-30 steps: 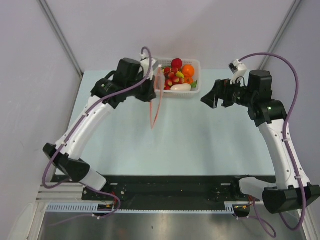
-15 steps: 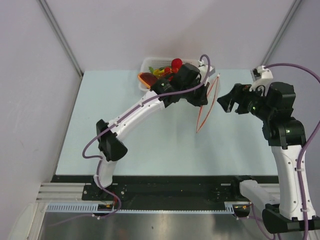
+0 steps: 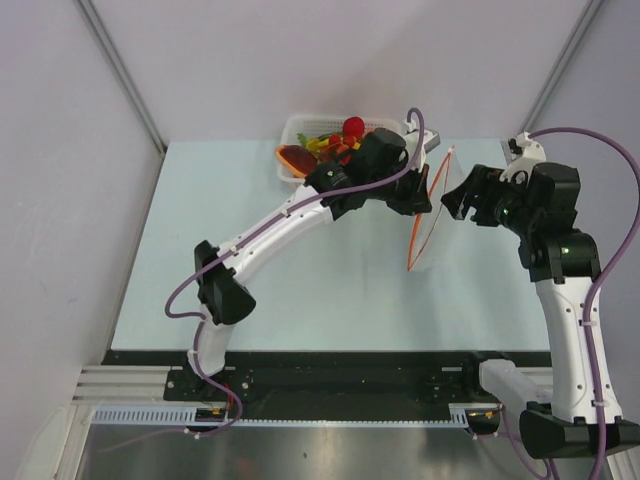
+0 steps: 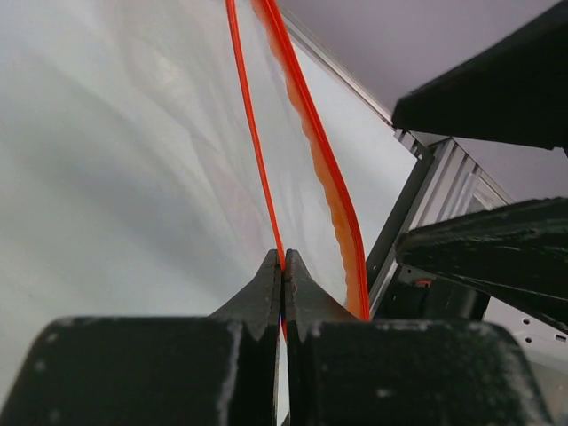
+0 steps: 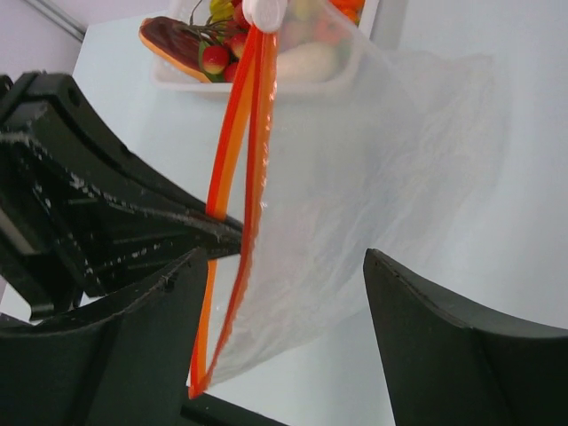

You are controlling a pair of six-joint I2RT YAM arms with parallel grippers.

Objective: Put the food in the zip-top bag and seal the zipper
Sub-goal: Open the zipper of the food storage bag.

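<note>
My left gripper (image 3: 420,203) is shut on one orange-red strip of the zipper (image 4: 251,151) and holds the clear zip-top bag (image 3: 432,222) hanging above the table. The bag's mouth gapes, and the other strip (image 4: 330,191) bows away. My right gripper (image 3: 452,200) is open just right of the bag's mouth, touching nothing. In the right wrist view the bag (image 5: 364,169) and zipper (image 5: 232,169) hang between my right gripper's (image 5: 284,346) spread fingers. The food (image 3: 340,140) lies in the white basket (image 3: 290,127), with a red-brown meat slab (image 5: 173,40) at its edge.
The basket stands at the table's far edge, behind the left arm's wrist (image 3: 375,160). The left gripper's body (image 5: 89,195) fills the left side of the right wrist view. Grey walls enclose the table on the left, the right and the back.
The left arm swung from the basket's left to the table's right side with the bag. The basket has not moved. The right gripper has come closer to the bag's mouth.
</note>
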